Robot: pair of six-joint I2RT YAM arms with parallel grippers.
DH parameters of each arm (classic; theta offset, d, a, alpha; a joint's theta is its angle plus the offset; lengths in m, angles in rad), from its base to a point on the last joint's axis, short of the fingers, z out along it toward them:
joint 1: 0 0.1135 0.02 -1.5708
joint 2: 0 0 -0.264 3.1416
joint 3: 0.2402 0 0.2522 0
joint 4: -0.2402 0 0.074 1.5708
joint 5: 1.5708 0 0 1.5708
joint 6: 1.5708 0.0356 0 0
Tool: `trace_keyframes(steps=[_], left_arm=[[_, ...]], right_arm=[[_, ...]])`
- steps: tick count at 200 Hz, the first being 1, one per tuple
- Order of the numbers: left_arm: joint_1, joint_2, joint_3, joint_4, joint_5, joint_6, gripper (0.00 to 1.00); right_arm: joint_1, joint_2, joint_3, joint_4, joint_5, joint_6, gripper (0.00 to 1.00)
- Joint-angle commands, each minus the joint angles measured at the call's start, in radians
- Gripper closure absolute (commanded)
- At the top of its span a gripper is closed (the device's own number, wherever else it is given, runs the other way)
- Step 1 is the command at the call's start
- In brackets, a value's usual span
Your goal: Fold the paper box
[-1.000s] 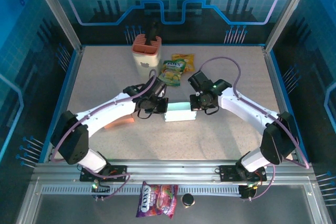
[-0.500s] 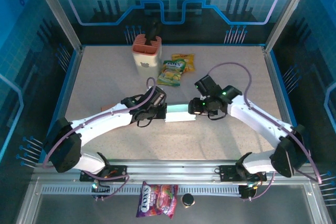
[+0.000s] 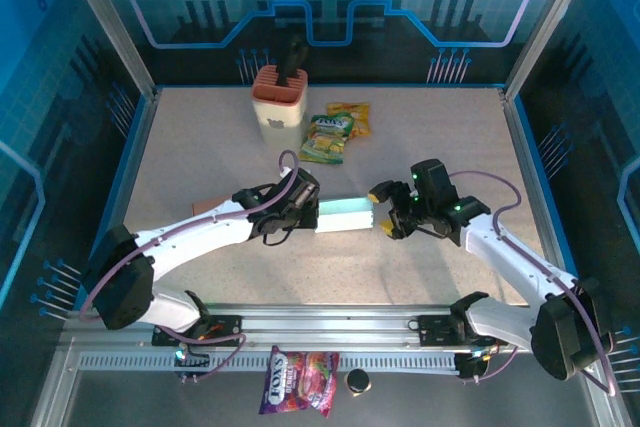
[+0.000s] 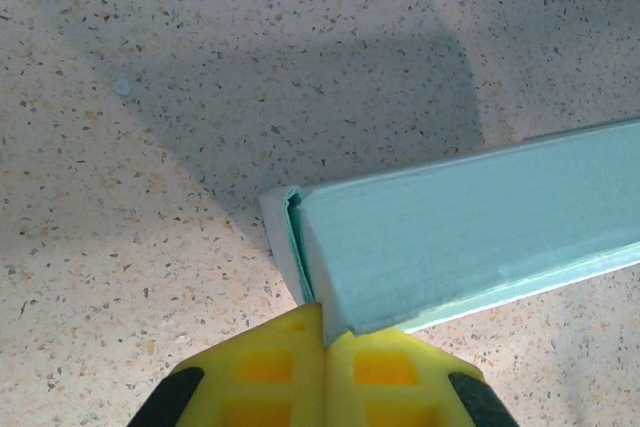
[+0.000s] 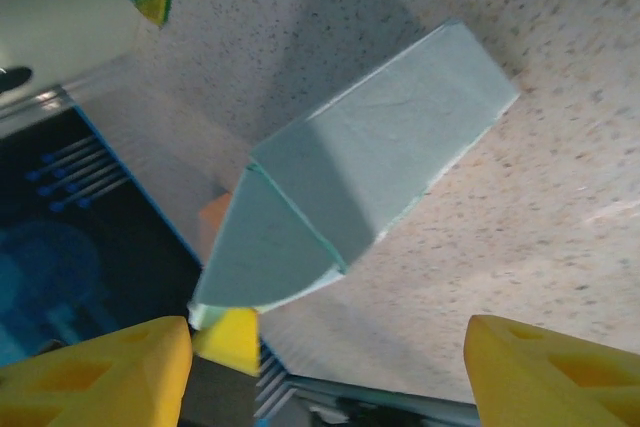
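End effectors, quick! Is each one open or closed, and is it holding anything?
Left end effector: closed, pinching the paper box at its end.
Right end effector: open, holding nothing.

arms (image 3: 190, 232): white shells, black joints | cables (image 3: 283, 159): lilac, looping outside | gripper fingers (image 5: 100, 367): yellow, recessed grid pattern

The brand name "FOX'S" is printed on a purple and pink candy bag (image 3: 297, 381) lying by the metal rail (image 3: 400, 359) at the near edge. Print on the green and yellow packets (image 3: 328, 137) farther back is too small to read.
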Motion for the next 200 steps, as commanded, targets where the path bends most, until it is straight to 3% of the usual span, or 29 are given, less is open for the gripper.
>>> trace_keyframes(steps=[1,43,119,145,200], left_arm=[[-0.013,0.009,0.008,-0.054,-0.008,-0.014,1.0],[-0.016,0.017,0.019,-0.06,-0.008,-0.018,1.0],[-0.016,0.02,0.044,-0.076,0.01,-0.03,1.0],[-0.017,-0.005,0.049,-0.088,0.028,-0.059,0.91],[-0.006,-0.088,0.075,-0.111,0.136,-0.176,0.6]], right_arm=[[-0.019,0.023,-0.025,0.166,-0.057,0.17,0.27],[-0.025,0.047,-0.04,0.189,-0.068,0.158,0.28],[-0.048,0.077,-0.12,0.149,-0.106,0.058,0.44],[-0.072,0.075,-0.123,0.083,-0.099,-0.029,0.48],[-0.08,0.084,-0.124,0.033,-0.091,-0.122,0.49]])
